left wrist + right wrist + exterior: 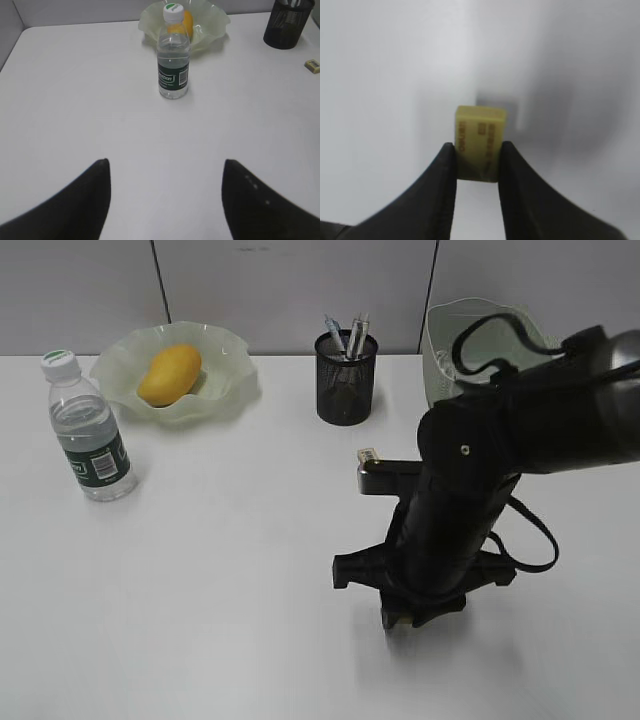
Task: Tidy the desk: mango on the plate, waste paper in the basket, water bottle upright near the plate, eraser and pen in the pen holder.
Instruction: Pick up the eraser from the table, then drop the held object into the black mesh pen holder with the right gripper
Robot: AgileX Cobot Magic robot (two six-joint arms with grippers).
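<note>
While the water bottle (89, 430) stands upright beside the plate (230, 385) holding the mango (168, 374), left end effector (165, 200) hangs wide and empty, right end effector (476, 162) pinches the eraser (479, 141) on the table (220, 570), likely for the pen holder (346, 378).

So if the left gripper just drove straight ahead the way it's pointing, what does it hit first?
Probably the water bottle, standing upright almost dead ahead of the open left gripper; bare desk lies between. Depth is hard to judge.
</note>
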